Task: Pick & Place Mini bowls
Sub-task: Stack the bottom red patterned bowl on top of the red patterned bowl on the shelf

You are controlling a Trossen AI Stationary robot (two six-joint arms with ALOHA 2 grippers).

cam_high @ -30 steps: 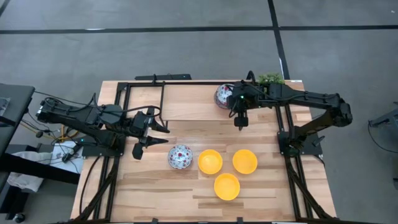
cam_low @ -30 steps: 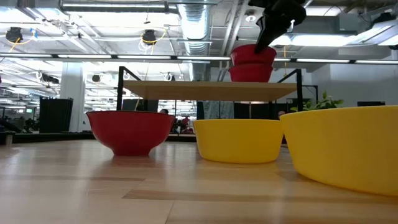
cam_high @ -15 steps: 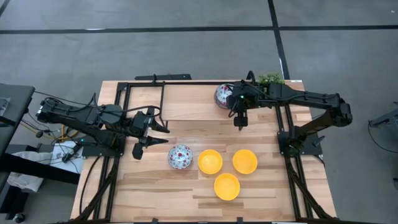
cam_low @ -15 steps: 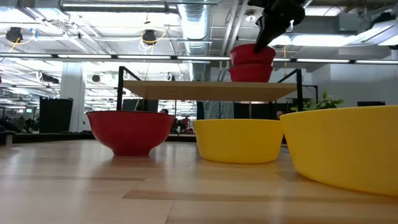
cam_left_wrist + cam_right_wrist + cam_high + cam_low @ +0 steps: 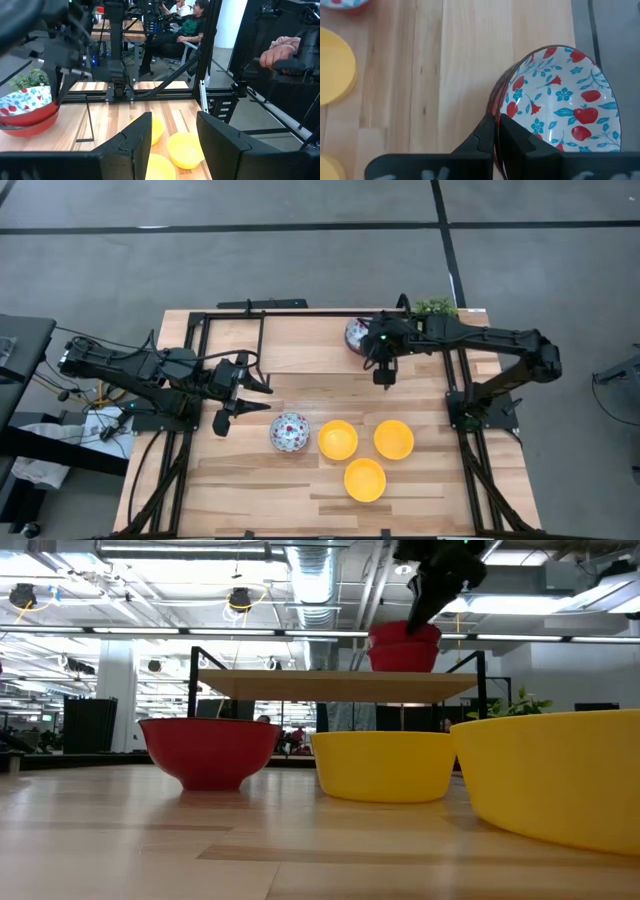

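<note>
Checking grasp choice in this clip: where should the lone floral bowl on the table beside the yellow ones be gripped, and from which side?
Probably by its rim, from above. The floral bowl sits upright, mouth open upward, so one finger can go inside the thin wall. Take its left edge: a yellow bowl stands close on the right, and the open left gripper is nearest.

Between the earlier pictures and now the only visible change is a small one at the right arm. In the high view the right gripper (image 5: 384, 370) has barely moved, staying beside the stacked floral bowls (image 5: 357, 333) at the upper middle of the picture. In the low view the same gripper (image 5: 432, 585), near the top right of centre, has shifted a little downward, and the upper floral bowl (image 5: 404, 635) of the stack has edged down with it.
</note>
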